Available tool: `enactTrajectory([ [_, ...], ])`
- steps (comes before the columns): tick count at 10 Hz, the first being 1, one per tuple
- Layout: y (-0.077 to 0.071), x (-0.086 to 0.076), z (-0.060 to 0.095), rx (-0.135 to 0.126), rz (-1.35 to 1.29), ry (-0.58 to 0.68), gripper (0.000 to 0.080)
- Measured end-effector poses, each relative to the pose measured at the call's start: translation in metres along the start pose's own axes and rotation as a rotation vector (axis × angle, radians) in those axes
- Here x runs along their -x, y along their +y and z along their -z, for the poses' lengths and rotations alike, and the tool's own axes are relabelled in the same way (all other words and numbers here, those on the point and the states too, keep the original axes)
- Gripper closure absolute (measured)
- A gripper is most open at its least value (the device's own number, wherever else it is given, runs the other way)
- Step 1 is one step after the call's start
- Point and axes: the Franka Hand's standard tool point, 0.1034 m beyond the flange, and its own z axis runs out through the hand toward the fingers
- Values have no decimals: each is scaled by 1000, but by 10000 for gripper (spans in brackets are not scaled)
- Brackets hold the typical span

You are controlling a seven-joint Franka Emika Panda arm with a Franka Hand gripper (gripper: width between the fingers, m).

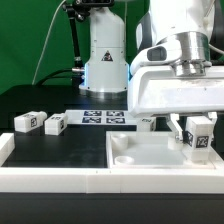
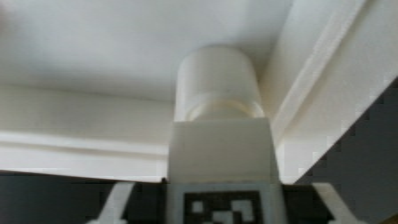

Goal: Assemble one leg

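Leg [image 1: 201,142]: was clamped upright between the closed jaws of the gripper [image 1: 199,129] at the tray-shaped piece's [image 1: 160,157] near corner on the exterior view's right, round peg [image 2: 222,80] aimed into that corner; judged best lowered plumb, centred on the socket, seated without side-force.

No words, brand names or numbers can be read. The only signs are black-and-white square tags, on the upright leg [image 1: 201,141], three lying legs [image 1: 27,122] and the marker board [image 1: 105,118], and a triangular warning sticker on the far robot arm's base.
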Motion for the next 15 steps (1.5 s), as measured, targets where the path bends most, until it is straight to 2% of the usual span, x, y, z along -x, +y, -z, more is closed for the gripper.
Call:
enactTrajectory([
  [4,0,0,-1,5,2,31,502],
  [5,0,0,-1,5,2,30,321],
  [6,0,1,-1,5,2,30,188],
  [11,0,0,0,4,0,25,151],
  [13,0,-19,19,2,-14,41,151],
  [15,-1,-29,29,-7,-16,18,151],
])
